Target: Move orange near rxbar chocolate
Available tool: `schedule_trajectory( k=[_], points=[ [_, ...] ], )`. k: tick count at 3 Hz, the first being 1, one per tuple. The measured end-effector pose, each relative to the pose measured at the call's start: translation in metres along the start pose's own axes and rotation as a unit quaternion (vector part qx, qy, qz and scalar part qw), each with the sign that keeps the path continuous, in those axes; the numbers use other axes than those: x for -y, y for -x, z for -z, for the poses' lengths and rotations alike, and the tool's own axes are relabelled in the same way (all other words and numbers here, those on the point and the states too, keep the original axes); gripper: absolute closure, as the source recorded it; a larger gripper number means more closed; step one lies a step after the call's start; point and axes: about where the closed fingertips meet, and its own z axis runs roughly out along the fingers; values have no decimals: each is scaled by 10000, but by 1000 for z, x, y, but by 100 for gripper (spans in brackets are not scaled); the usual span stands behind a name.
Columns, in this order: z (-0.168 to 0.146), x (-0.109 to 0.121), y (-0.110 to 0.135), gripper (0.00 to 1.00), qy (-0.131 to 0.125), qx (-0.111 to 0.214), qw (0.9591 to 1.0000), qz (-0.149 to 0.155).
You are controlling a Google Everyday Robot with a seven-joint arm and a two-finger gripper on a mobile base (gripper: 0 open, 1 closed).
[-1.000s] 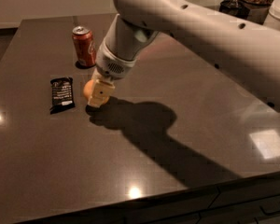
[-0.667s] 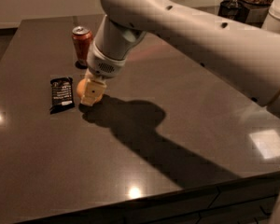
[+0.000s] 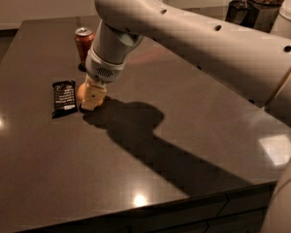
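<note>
The orange (image 3: 81, 91) is mostly hidden behind my gripper (image 3: 92, 98), which is opening low at the dark table (image 3: 194, 130). Only the fruit's left part and a bit at its lower right show. The rxbar chocolate (image 3: 63, 97), a flat black bar with white lettering, lies just left of the orange with a very small gap or touching; I cannot tell which. My arm reaches in from the upper right.
A red-brown soda can (image 3: 84, 41) stands upright behind the gripper, close to my wrist. A white container (image 3: 290, 14) and a dark stand with snacks (image 3: 252, 6) are beyond the table's far right corner. The table's front edge runs along the bottom.
My gripper has moved left with the orange, and the orange now sits right beside the bar. The bar and the can have not moved.
</note>
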Motion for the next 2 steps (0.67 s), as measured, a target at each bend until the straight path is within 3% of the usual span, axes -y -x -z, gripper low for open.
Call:
schedule_trajectory(
  k=[1, 2],
  points=[
    [0, -1, 1, 0, 5, -4, 10000, 13],
    [0, -1, 1, 0, 6, -4, 10000, 13]
  ],
)
